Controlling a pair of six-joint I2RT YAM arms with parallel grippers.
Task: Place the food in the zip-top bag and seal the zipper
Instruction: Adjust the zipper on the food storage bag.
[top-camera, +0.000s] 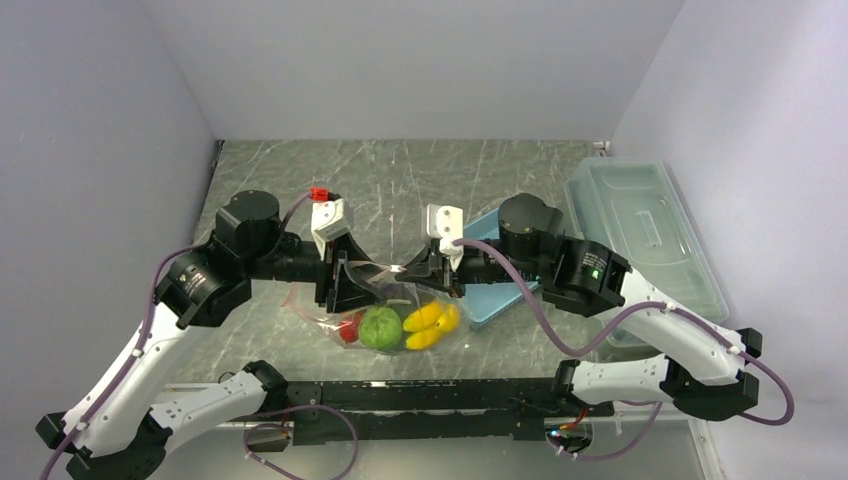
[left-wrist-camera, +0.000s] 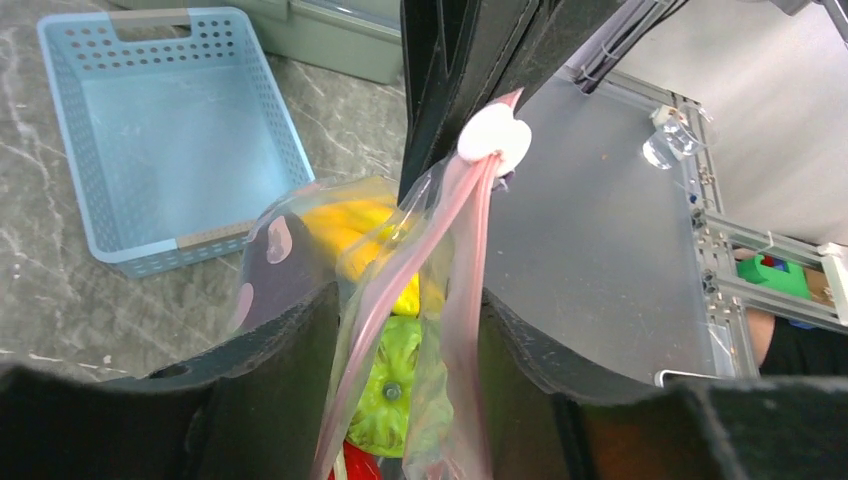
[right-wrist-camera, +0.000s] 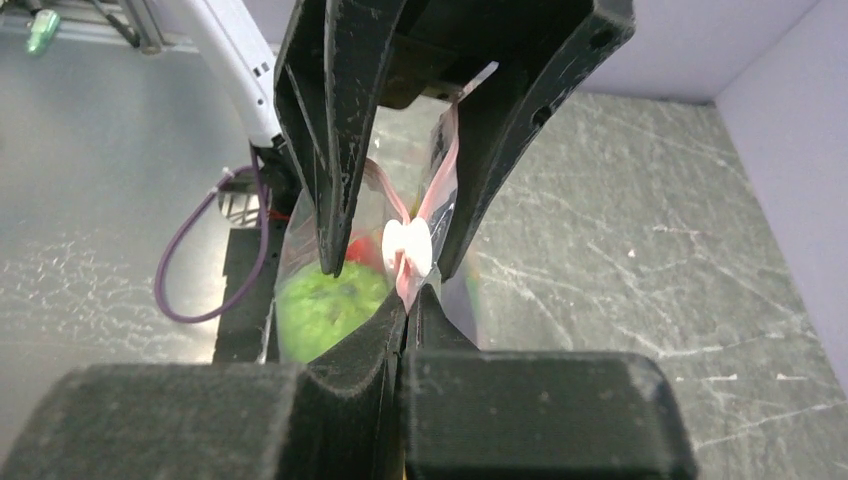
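The clear zip-top bag (top-camera: 390, 310) hangs between my two grippers over the middle of the table. Inside it lies food: a green round vegetable (top-camera: 380, 328), a yellow banana bunch (top-camera: 430, 322) and a red piece (top-camera: 349, 328). My right gripper (right-wrist-camera: 410, 295) is shut on the bag's pink zipper (left-wrist-camera: 470, 250), just behind the white slider (right-wrist-camera: 408, 248). My left gripper (left-wrist-camera: 408, 300) stands open. The two zipper strips run loosely between its fingers (left-wrist-camera: 290, 350). The green vegetable (left-wrist-camera: 395, 375) shows below the parted strips.
A light-blue basket (top-camera: 495, 300) sits to the right of the bag, partly under my right arm, and looks empty in the left wrist view (left-wrist-camera: 150, 130). A large clear lidded box (top-camera: 640, 230) stands at the far right. A metal rail (top-camera: 420, 395) runs along the near edge.
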